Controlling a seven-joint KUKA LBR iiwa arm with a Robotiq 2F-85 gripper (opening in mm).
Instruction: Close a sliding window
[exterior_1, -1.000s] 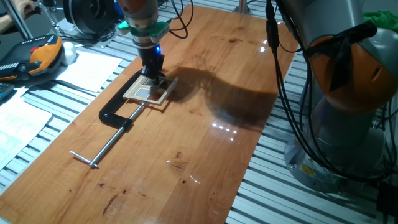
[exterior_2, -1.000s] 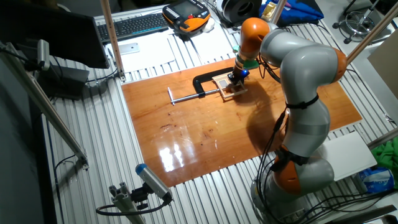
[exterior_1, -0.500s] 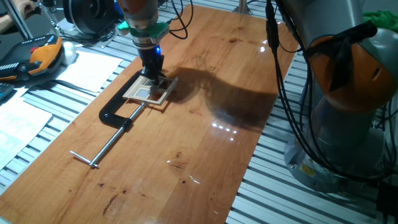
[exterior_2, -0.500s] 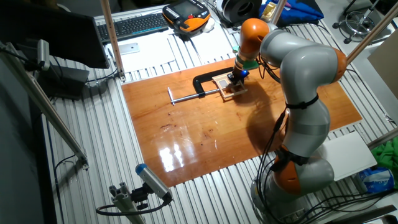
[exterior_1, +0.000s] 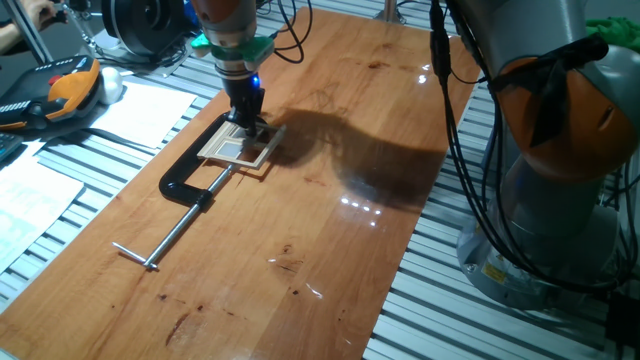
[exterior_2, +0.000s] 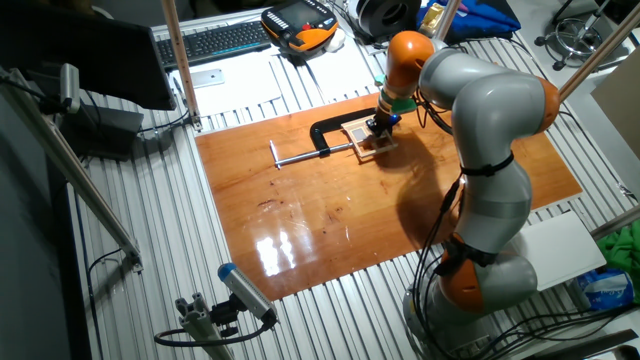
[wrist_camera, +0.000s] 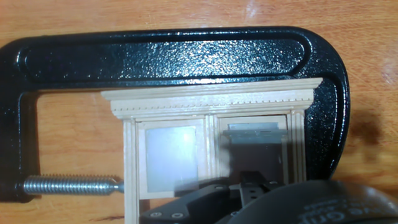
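The sliding window (exterior_1: 236, 149) is a small pale tan wood frame lying flat on the table, held in the black C-clamp (exterior_1: 187, 181). My gripper (exterior_1: 252, 127) points straight down onto the window's far right part, its fingers together and touching the wood. In the other fixed view the gripper (exterior_2: 376, 127) stands on the window (exterior_2: 360, 138). In the hand view the window (wrist_camera: 211, 99) shows a frosted left pane (wrist_camera: 171, 158) and a shadowed right pane (wrist_camera: 255, 155). The gripper's black body (wrist_camera: 249, 193) covers the window's lower edge.
The clamp's steel screw bar (exterior_1: 170, 232) reaches toward the table's near left edge. An orange and black pendant (exterior_1: 60, 92) and papers (exterior_1: 140, 112) lie left of the wooden table (exterior_1: 330, 230). The arm's grey base (exterior_1: 560, 190) with cables stands at the right.
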